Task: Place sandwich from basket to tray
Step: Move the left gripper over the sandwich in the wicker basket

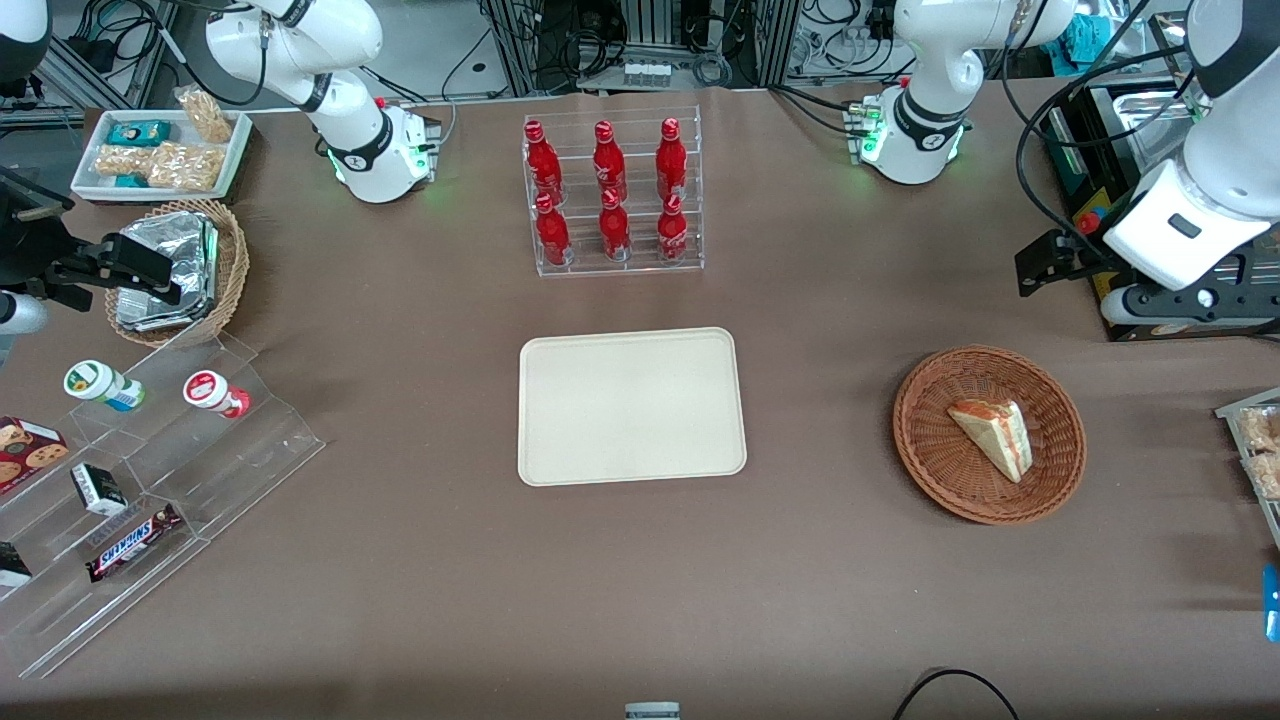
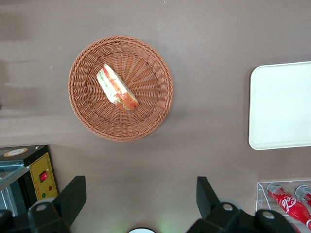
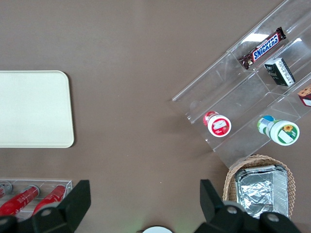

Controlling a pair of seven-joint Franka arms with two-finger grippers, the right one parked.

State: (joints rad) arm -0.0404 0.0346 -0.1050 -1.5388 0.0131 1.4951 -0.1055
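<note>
Nearest the front camera, open brown counter (image 1: 640, 600); a little farther in, the cream tray (image 1: 630, 405), flat and unloaded, taken here as the landmark; level with the tray and well apart from it toward the working arm's end of the counter, the shallow reddish-brown basket (image 1: 930, 470); inside that basket, lying on its side near the middle, the sandwich (image 1: 990, 435), a pale wedge with red and green layers showing along the cut edge; not yet lifted, so judged to be at the very start of the job.

Farther from the camera than the tray and out past the basket on the working arm's side, the gripper (image 1: 1052, 262), held high above the counter; seen from the wrist with both fingers (image 2: 73, 199) spread wide and nothing between them, so released and carrying nothing; looking down on the basket from off to one side, not directly over the sandwich.

Farthest from the camera, in line with the tray, a clear rack of red bottles (image 1: 612, 195), well out of the way.

Probably light and soft; likely to squash or shed filling under a hard pinch; best taken across the two flat bread faces near the thick middle of the wedge, not at the thin tip or across the open layered edge; worth closing gently and lifting straight up clear of the wicker rim before carrying across to the tray.
</note>
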